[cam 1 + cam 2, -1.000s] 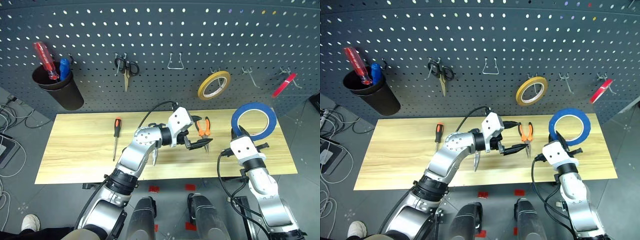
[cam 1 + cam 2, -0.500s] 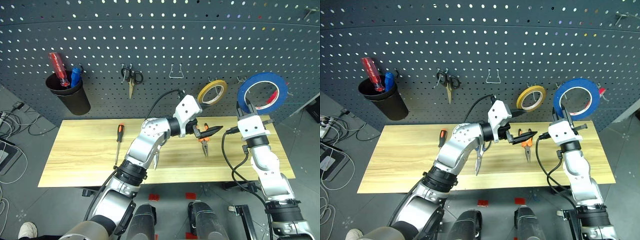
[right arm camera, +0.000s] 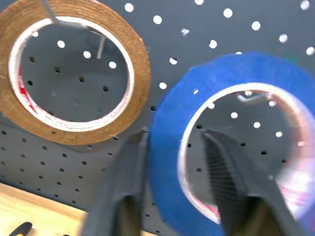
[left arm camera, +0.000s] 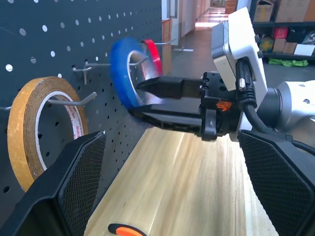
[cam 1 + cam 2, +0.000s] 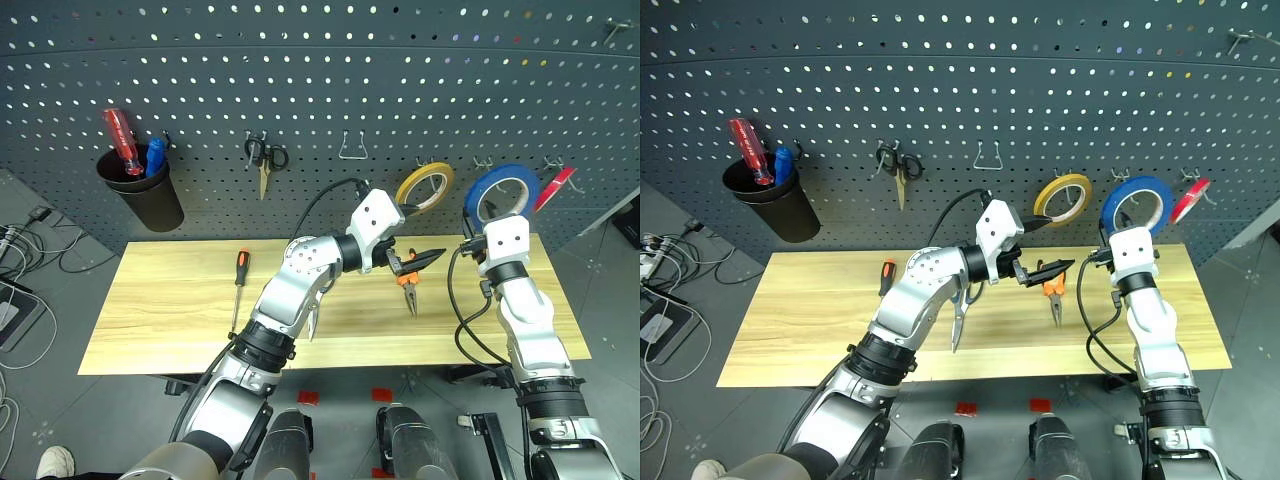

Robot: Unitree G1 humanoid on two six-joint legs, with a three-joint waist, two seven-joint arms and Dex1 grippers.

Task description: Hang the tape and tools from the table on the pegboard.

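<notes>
Up at the pegboard [image 5: 320,90], the right hand [image 5: 497,212] has its fingers parted astride the rim of the blue tape [image 5: 500,192], which sits over a hook between the yellow roll [image 5: 426,186] and the red roll [image 5: 552,189]. Meanwhile the left hand [image 5: 420,262] hovers wide open and empty above the pliers [image 5: 407,280] on the counter [image 5: 160,300], with the orange-handled screwdriver [image 5: 238,275] lying well apart.

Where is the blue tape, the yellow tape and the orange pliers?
blue tape [image 5: 478,187]: left eye view, on the left side of its band.
yellow tape [image 5: 412,184]: left eye view, on the left side of its band.
orange pliers [image 5: 1052,291]: right eye view, on the handle.
</notes>
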